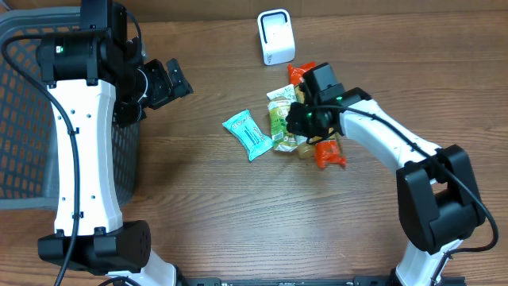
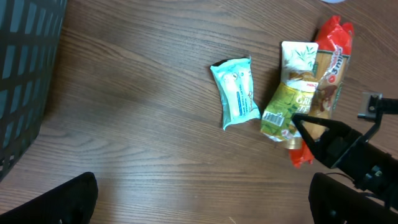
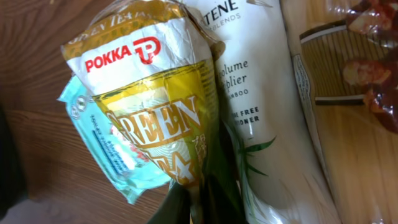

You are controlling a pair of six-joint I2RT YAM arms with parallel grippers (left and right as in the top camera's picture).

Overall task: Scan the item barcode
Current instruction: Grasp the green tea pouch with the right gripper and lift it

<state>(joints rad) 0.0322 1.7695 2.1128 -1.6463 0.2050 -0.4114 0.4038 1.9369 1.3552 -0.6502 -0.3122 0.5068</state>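
The right gripper (image 1: pixel 304 119) pinches its jaws on the crinkled green-and-gold Pokka tea pouch (image 3: pixel 155 118). The left gripper (image 1: pixel 182 79) holds its jaws wide apart.

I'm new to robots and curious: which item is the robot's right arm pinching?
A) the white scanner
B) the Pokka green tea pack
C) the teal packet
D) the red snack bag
B: the right gripper is shut on the bottom edge of the Pokka green tea pack, which fills its wrist view.
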